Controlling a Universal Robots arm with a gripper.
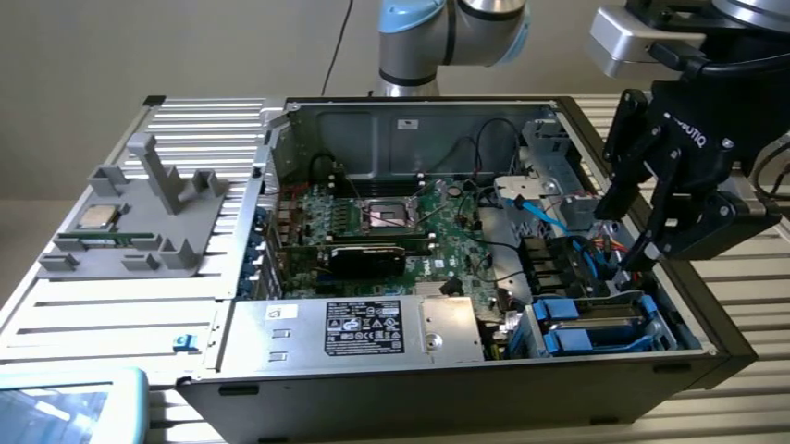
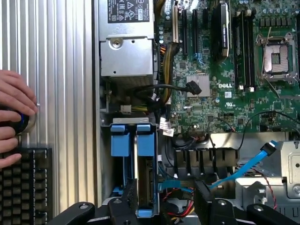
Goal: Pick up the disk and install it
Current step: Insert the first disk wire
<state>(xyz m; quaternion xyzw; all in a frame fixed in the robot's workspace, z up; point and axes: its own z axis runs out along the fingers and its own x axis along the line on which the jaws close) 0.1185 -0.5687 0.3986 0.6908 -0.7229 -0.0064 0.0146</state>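
Observation:
The disk, silver metal in a bright blue carrier, sits in the drive bay at the case's front corner, next to a second blue carrier. In the exterior view the disk lies low at the right of the case. My black gripper is open, its fingers above the drive bay, clear of the disk. In the exterior view the gripper hangs above the bay, clear of the disk.
A silver power supply with a black label fills the case's front. The motherboard lies behind it, and a blue cable crosses beside the bay. A grey fixture holds a processor chip. A person's hand rests beside a keyboard.

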